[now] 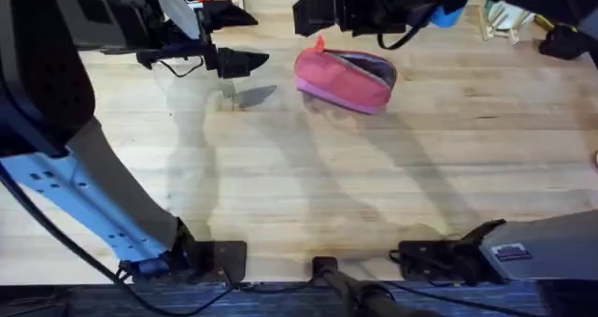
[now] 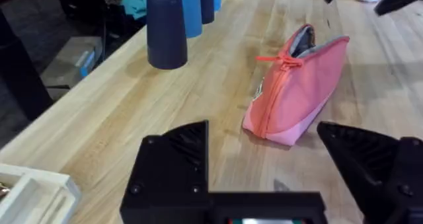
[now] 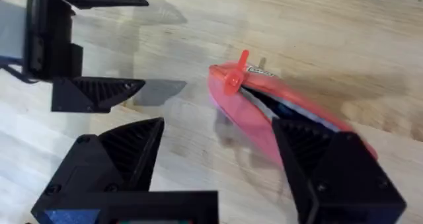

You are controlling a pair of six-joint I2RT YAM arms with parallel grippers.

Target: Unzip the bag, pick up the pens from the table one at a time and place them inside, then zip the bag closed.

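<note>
- Both jaws stand apart, holding nothing: left gripper (image 1: 245,63), right gripper (image 3: 218,154).
- I judge the bag (image 1: 343,79) partly unzipped on the desk (image 1: 374,186); zipping shut remains.

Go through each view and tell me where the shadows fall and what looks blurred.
Overhead: the left gripper throws a soft grey shadow on the light wooden plank table, and the pale arm at the lower left is blurred. Left wrist: the soft pink fabric pouch is fairly sharp, the dark blue cup behind it softer. Right wrist: the pouch blurs, with a broad shadow past it.
</note>
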